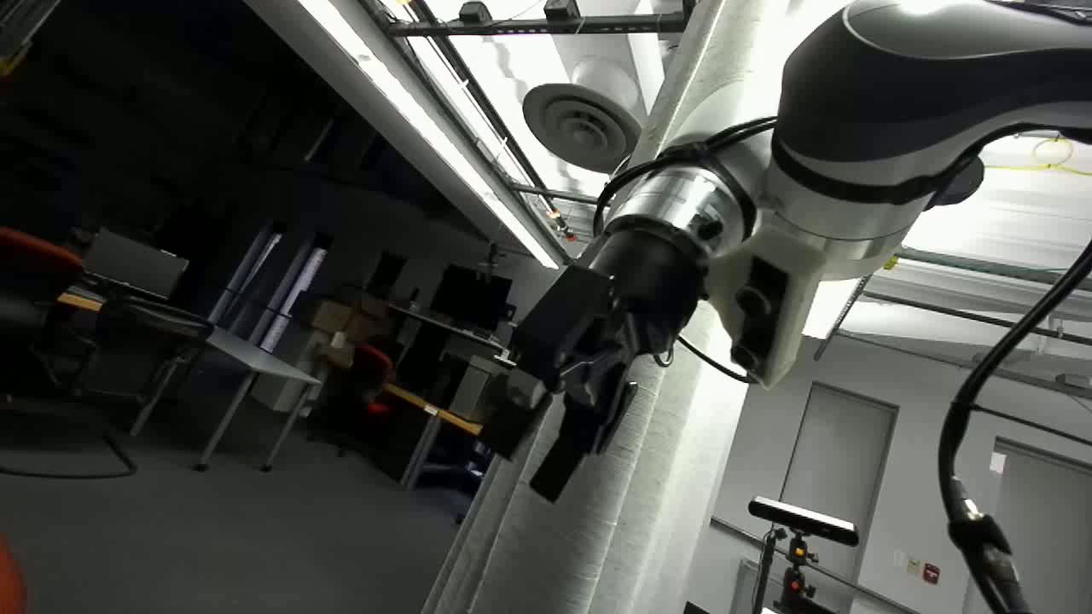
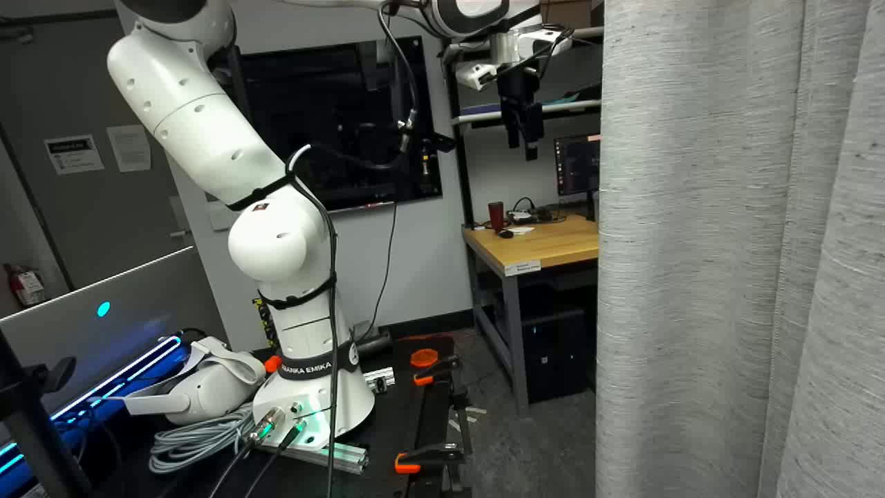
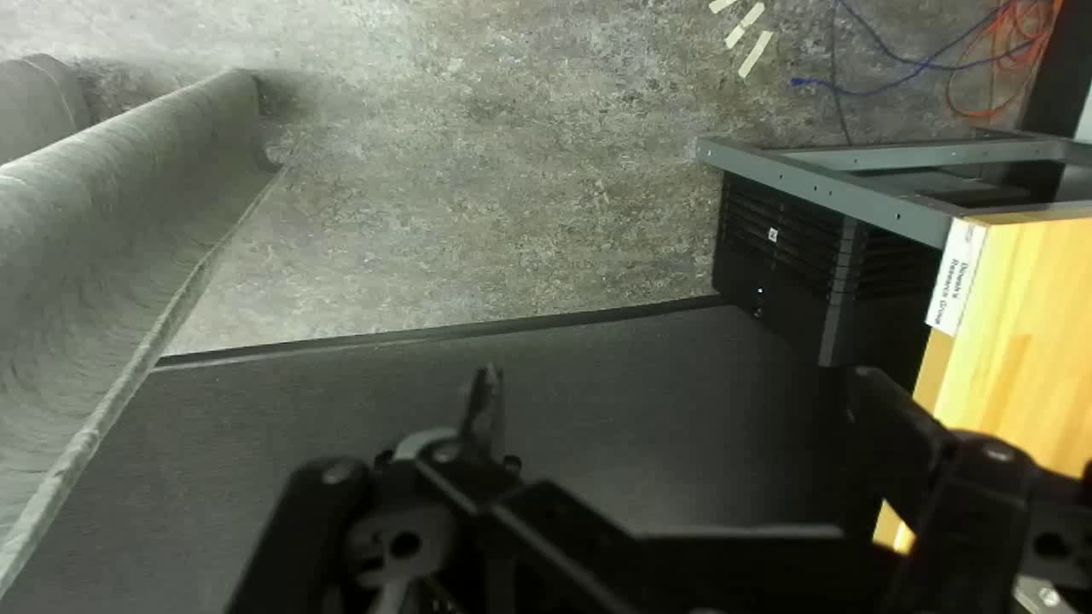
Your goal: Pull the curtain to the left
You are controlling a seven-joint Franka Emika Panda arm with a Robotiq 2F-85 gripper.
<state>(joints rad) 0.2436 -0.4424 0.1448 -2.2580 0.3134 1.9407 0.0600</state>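
I record the claw (image 3: 674, 384) as released: in the wrist view its two black fingers (image 3: 485, 418) stand wide apart across the lower part of the frame. The curtain (image 3: 111, 256), grey-white and woven, occupies the left side of that view, apart from both fingers. In an exterior view I find the curtain (image 2: 691, 242) filling the right of the frame in long vertical folds, with the claw pointing down at upper centre right, a visible gap between it and the curtain's edge. In an exterior view the curtain (image 1: 614, 529) stands behind the claw, centre of frame; from that angle alone I cannot tell the depth between them. In both exterior views my white arm (image 2: 200, 117) reaches into the upper part of the frame. Below the claw, at centre right, I note a wooden desk (image 2: 553, 238) bearing a red cup (image 2: 496, 216); a monitor (image 2: 575, 164) shows at the curtain's edge. Strips of pale tape (image 3: 756, 55) lie on the floor (image 3: 469, 213), upper right of the wrist view
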